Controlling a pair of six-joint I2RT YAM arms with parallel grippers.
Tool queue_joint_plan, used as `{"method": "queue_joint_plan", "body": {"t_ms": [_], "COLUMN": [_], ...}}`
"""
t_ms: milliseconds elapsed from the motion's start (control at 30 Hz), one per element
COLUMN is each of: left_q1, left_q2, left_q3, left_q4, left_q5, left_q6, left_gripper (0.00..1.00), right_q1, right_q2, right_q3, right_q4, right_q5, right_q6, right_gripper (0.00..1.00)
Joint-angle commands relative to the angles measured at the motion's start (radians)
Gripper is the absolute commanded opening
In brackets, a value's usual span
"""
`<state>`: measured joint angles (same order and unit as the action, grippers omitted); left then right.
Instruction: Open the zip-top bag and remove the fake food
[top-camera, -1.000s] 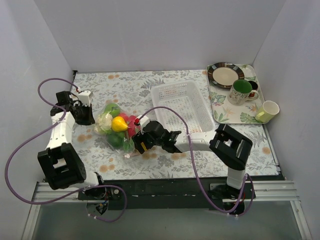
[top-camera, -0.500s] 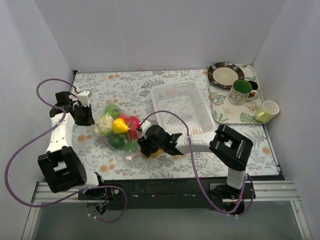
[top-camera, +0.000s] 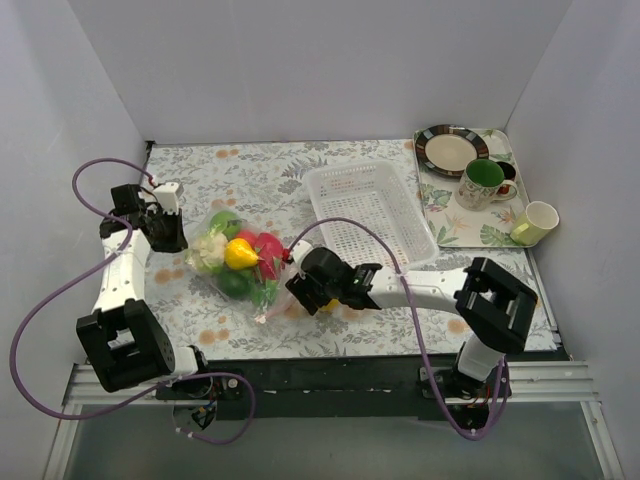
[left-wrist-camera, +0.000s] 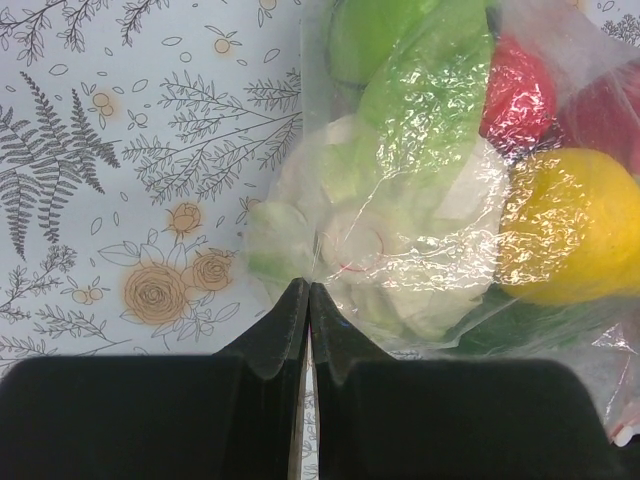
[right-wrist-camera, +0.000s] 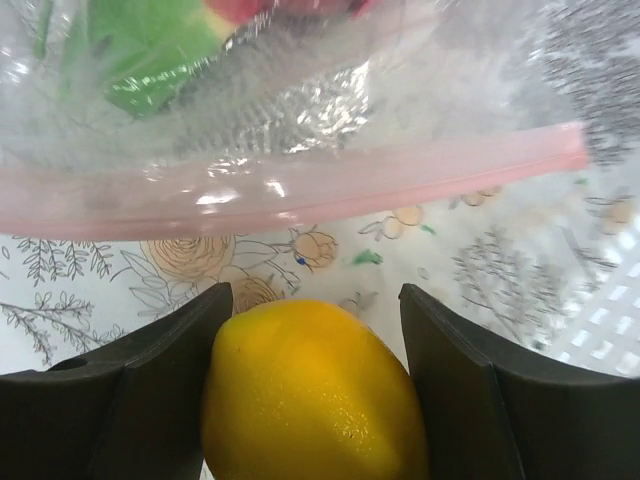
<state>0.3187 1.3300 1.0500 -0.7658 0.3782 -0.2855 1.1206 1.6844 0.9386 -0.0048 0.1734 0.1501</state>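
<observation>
Your right gripper (right-wrist-camera: 312, 295) clasps a yellow plastic lemon (right-wrist-camera: 310, 390) just outside the pink zip strip (right-wrist-camera: 300, 185). Your left gripper (left-wrist-camera: 308, 292) is closed and empty, raised beside the clear zip-top bag (left-wrist-camera: 400, 90), which lies on the floral-print table (top-camera: 250, 170), toy fruits (left-wrist-camera: 570, 230) inside.

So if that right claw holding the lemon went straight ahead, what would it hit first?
Probably the pink zip strip of the zip-top bag, stretched right across its path just beyond the lemon; the exact gap is unclear.
</observation>
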Motion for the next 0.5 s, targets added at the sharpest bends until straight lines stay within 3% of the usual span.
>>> {"method": "queue_joint_plan", "body": {"t_ms": [0,267,467], "left_q1": [-0.001,-0.004,-0.013], "left_q2": [-0.049,-0.019,0.026], "left_q3": [0.019,0.218,0.367], "left_q4": [-0.012,-0.164,-0.263], "left_q5": [0.021,0.054,0.06], "left_q6": [-0.018,-0.079,-0.113], "left_gripper": [0.0,0.0,0.0], "right_q1": [-0.007,-0.246,-0.416], "right_q2": [-0.132,-0.23,-0.149], "right_q3": [0.172,0.299,0.305], "right_q4": [-0.069,-0.095,-0.156], "right_q5": [0.115,-0.008,0.1], "right_q6": [-0.096,-0.064,-0.04], "right_gripper": [0.01,0.01,0.01]}}
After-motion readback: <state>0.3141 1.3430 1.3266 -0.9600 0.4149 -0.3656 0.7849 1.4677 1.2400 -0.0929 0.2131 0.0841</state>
